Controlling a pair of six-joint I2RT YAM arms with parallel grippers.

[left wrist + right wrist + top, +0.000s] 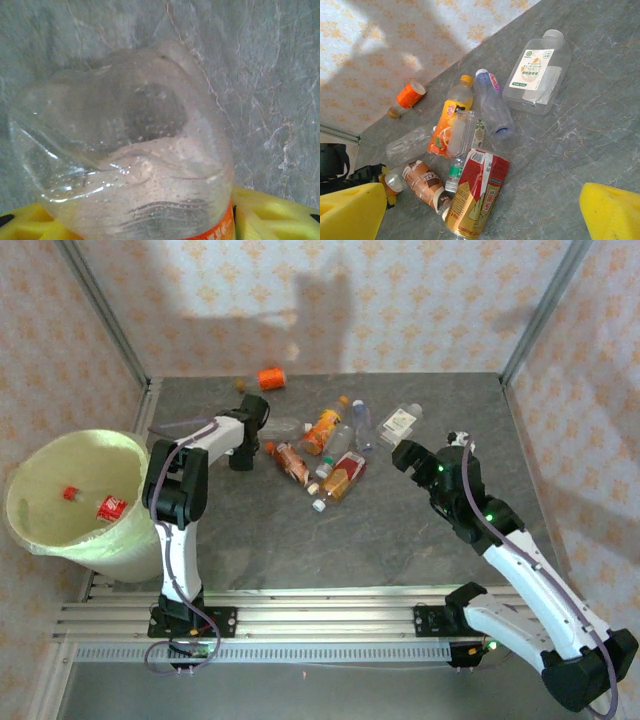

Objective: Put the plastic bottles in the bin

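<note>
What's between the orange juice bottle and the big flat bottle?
A clear one: the blue-tinged bottle, as the right wrist view shows.

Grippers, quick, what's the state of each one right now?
left gripper: closed on a clear bottle with an orange label.
right gripper: open, holding nothing.

You see a grey marbled table (400,530), orange-flowered pale wallpaper (400,300), a yellow-green bin liner (30,495) — clear bottles (325,430) labelled orange, red, white.
</note>
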